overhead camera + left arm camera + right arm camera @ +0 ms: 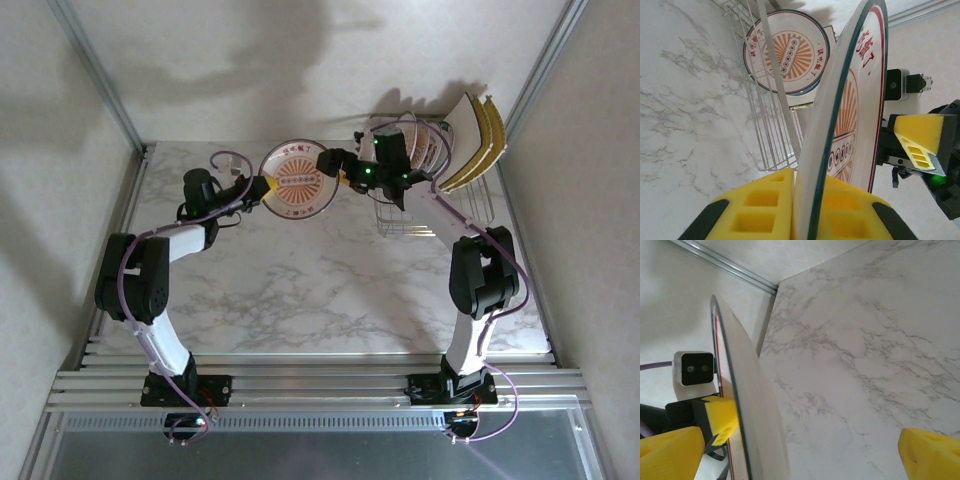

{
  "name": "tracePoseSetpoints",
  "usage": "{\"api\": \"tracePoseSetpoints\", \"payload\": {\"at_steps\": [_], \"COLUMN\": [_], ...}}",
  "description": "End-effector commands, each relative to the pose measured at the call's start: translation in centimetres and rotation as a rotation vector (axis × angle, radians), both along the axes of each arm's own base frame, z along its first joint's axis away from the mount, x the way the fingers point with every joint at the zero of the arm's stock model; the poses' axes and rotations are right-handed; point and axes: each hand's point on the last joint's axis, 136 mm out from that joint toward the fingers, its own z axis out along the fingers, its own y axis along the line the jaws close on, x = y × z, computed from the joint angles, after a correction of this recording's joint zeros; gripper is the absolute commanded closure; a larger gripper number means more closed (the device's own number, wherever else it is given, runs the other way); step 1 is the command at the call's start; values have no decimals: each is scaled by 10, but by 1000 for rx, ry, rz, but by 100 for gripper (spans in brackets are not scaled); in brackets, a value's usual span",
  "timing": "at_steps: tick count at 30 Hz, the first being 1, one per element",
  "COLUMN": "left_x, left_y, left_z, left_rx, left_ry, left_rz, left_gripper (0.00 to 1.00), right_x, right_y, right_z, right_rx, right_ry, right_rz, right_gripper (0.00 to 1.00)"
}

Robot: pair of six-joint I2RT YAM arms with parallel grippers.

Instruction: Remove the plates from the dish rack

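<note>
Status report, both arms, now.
Left tool shut on round plate. Right tool open at its rim. Other plates stand in rack. No obstruction seen.

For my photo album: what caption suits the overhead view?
Left end effector holds a round patterned plate over the marble table, right end effector open beside it, near the dish rack.

Round orange-sunburst plate [298, 178] mid-air beside wire rack [405, 228] w/ square plates [472, 145] upright inside.
</note>
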Motion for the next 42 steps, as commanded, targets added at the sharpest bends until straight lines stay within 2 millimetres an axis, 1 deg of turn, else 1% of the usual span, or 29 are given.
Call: {"api": "tracePoseSetpoints", "payload": {"at_steps": [1,4,8,14,18,20,23,25,28,31,33,34,37,42], "left_x": [-7,-7,-6,-3,0,3,11,15,17,15,17,19,28,35], "left_y": [-2,1,8,17,29,43,81,110,152,190,208,213,226,247], "left_z": [35,37,37,36,35,34,28,24,19,10,0,-5,-26,-52], "left_rx": [-20,-15,2,11,15,21,51,86,101,65,37,29,28,48], "left_ry": [-117,-121,-122,-122,-115,-109,-76,-49,-4,48,86,103,155,209], "left_rz": [-27,-18,3,30,76,138,306,445,640,793,857,873,907,991], "left_gripper": [100,100,100,100,100,100,100,100,100,100,100,100,100,100], "right_x": [4,5,5,12,14,14,13,12,8,5,4,3,-1,-7], "right_y": [-5,-16,-40,-78,-108,-128,-162,-183,-205,-221,-228,-231,-237,-240], "right_z": [0,-5,-7,9,20,24,30,33,34,28,25,24,22,22], "right_rx": [-52,-143,-312,-518,-665,-754,-865,-913,-957,-983,-1002,-1013,-1035,-1015], "right_ry": [-7,-2,-8,-51,-68,-69,-60,-50,-25,17,45,56,79,102], "right_rz": [-19,-53,-103,-180,-240,-282,-341,-370,-381,-370,-361,-354,-345,-326], "right_gripper": [1,1,1,1,1,1,1,1,1,1,1,1,1,1]}}
